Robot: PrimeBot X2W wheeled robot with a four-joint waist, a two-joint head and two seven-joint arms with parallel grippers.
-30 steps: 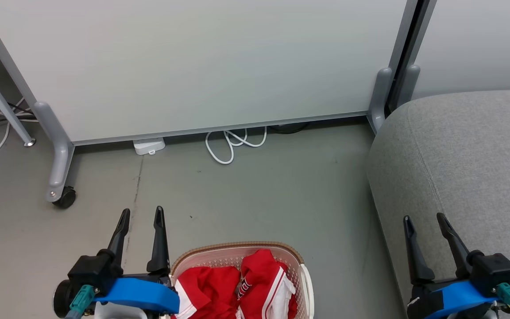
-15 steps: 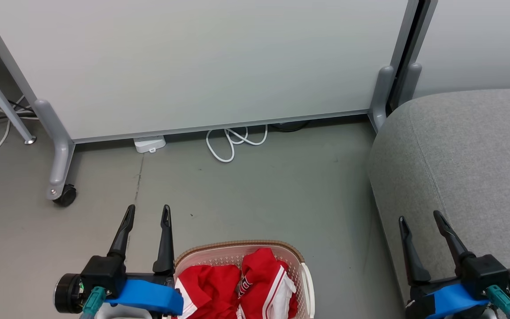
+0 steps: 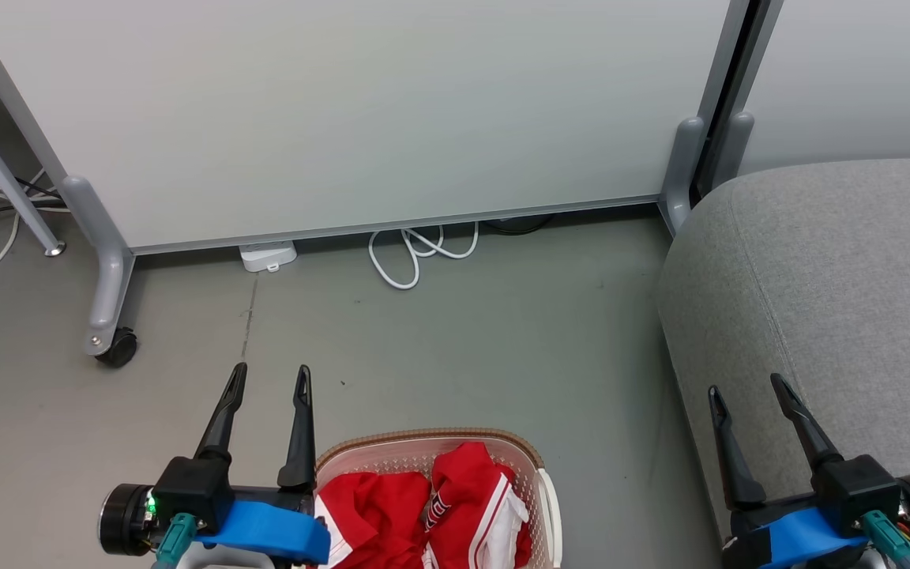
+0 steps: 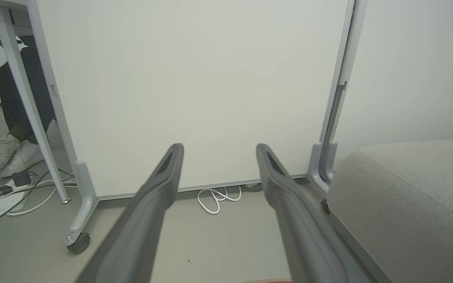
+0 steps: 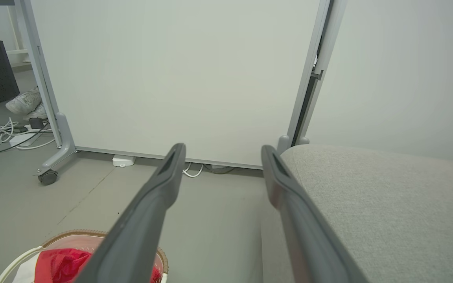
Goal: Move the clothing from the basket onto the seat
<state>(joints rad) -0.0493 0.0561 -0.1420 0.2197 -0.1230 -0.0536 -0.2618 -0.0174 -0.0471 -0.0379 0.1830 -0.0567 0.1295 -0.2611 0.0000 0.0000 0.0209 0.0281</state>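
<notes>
Clothing [image 3: 423, 514] heaped in basket [image 3: 431, 439]
Red, white-striped fabric is seen right of the spread left gripper [image 3: 269, 371]; the right gripper [image 3: 743, 383], also spread, is over the seat [image 3: 834, 269].

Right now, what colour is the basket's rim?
Brown, with a woven look, on the cream-white perforated basket; the head view shows it best.

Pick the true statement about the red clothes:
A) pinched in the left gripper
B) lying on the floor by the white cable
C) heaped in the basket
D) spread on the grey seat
C: the red clothes lie heaped inside the basket, and the left gripper and right gripper are both open, holding nothing.
</notes>
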